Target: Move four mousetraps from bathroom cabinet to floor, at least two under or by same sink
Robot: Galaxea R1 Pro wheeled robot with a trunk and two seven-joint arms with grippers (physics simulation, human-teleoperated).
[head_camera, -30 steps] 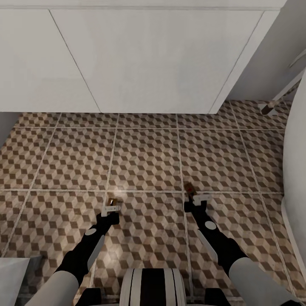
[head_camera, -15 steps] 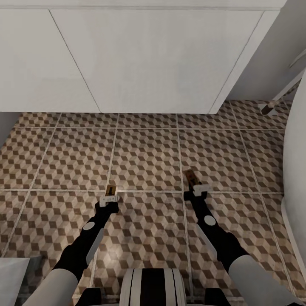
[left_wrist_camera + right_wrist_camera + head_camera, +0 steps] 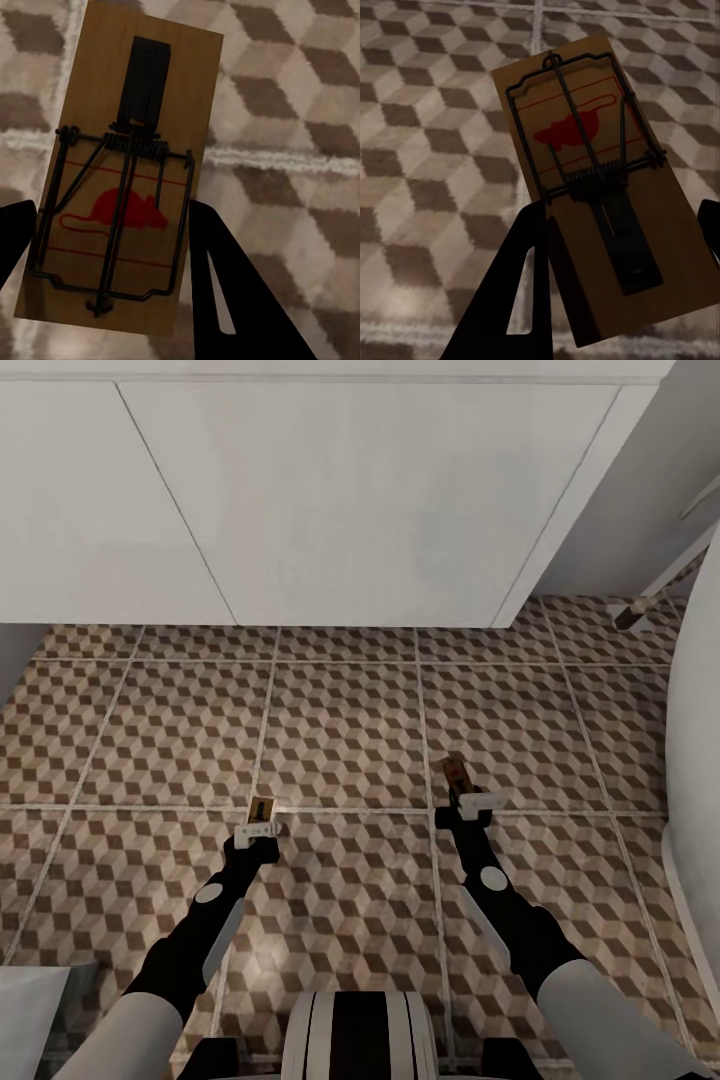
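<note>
Cube-patterned brown and beige floor tiles (image 3: 350, 730) lie beneath both arms. Clamped in the left gripper (image 3: 258, 828) is a flat tan wooden mousetrap (image 3: 124, 169); the right gripper (image 3: 468, 803) clasps a second tan mousetrap (image 3: 592, 184). Ahead stands the white vanity block (image 3: 330, 500).

Two black forearms with white discs and white upper sleeves; black jaws; trunk white with black stripes.

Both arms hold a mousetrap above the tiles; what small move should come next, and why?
Probably lower both: the left end effector and the right end effector each grip a mousetrap just above the bathroom floor, in front of the white sink.
</note>
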